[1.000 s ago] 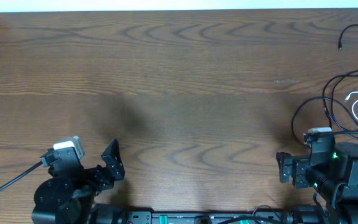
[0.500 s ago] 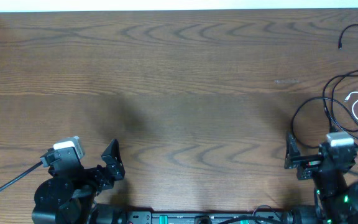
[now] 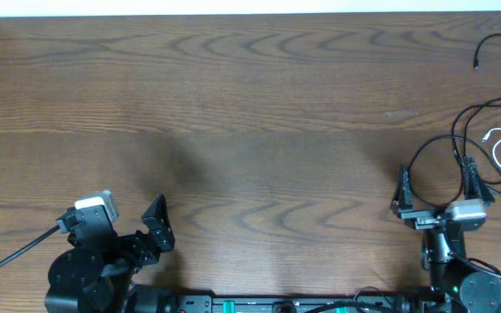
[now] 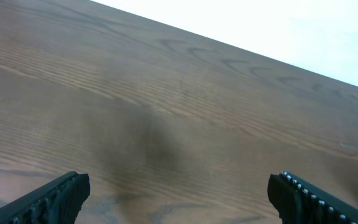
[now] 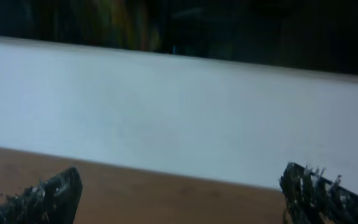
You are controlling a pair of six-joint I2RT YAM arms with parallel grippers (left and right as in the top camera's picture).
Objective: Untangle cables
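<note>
The tangle of thin black cables [image 3: 468,117] lies at the table's right edge, with a loose plug end [image 3: 477,63] at the far right. A thinner white cable [image 3: 499,146] is coiled among them. My right gripper [image 3: 438,187] is open, raised at the near right, just left of the tangle; its fingers straddle a black loop. In the right wrist view the open fingers [image 5: 188,193] frame only table, white wall and the dark room above it. My left gripper [image 3: 156,228] is open and empty at the near left; the left wrist view shows its spread fingertips [image 4: 182,193] over bare wood.
The wooden table [image 3: 250,130] spreads across the view. A white wall strip [image 3: 250,7] runs along the far edge. A thick black wire [image 3: 7,261] leads off the left wrist camera.
The right arm has swung up and turned so that its gripper now points toward the far side, fingers spread beside the cables. The left arm has not moved.
</note>
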